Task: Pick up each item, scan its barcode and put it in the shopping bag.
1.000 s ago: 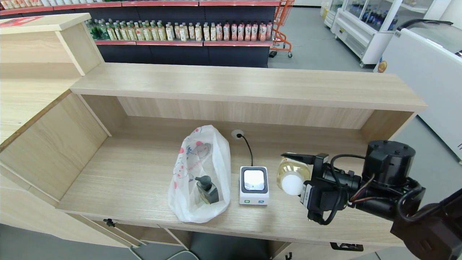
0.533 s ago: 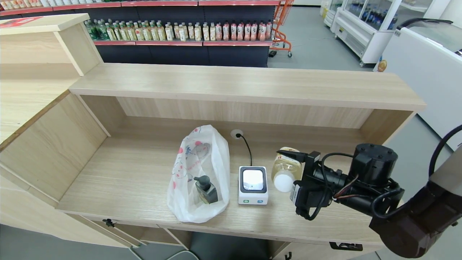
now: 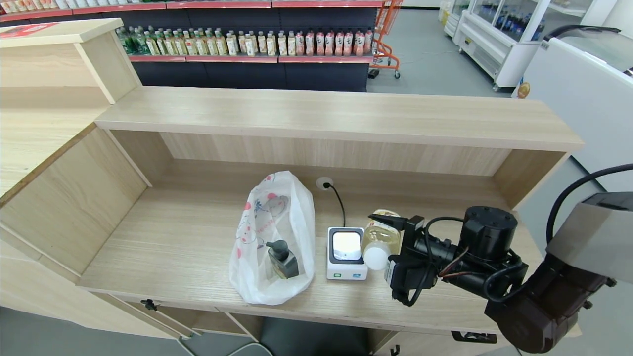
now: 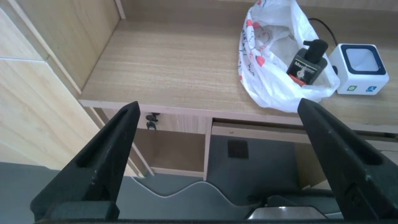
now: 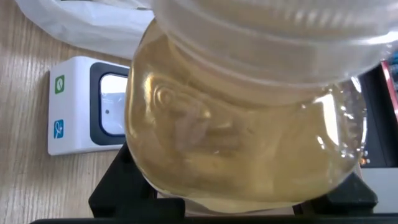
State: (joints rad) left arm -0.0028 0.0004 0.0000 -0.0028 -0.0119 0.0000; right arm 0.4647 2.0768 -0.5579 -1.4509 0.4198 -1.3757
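Note:
My right gripper is shut on a clear bottle of yellowish liquid with a white cap, held on its side just right of the white barcode scanner, cap toward the front edge. The bottle looms large in the right wrist view, with the scanner beside it. A white shopping bag with red print lies left of the scanner; a dark pump bottle sits in its mouth. In the left wrist view, my left gripper is open, hanging in front of the counter, with the bag and scanner beyond.
The scanner's black cable runs back to a hole in the counter. A raised shelf overhangs the back, and a side wall closes the left. Store shelves of drinks stand behind.
My right arm has carried the bottle leftward, from just clear of the scanner to right beside it. Bag, pump bottle and scanner have not moved.

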